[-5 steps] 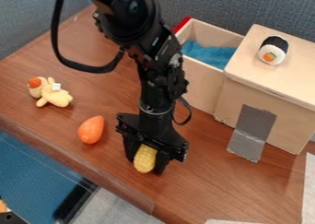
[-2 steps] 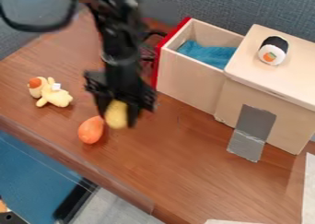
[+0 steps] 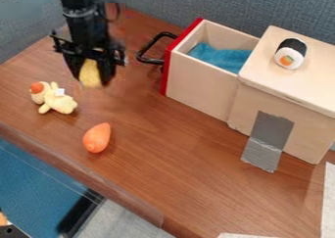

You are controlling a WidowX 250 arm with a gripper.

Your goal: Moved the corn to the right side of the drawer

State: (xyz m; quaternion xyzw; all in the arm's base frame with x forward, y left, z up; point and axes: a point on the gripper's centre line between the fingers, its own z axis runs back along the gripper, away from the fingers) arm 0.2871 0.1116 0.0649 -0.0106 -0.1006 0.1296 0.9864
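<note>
The black two-finger claw (image 3: 90, 78) grips the oval yellow corn (image 3: 90, 73), apparently mid-carry; next comes moving it left, away from the red-fronted wooden drawer (image 3: 200, 91).

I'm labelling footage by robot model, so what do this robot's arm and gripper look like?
The arm is black, with a jointed, roughly cylindrical lower section and small pale specks on it. A thin black cable curves out beside it. The gripper is black too, with a wide, angular body above two dark jaws.
</note>
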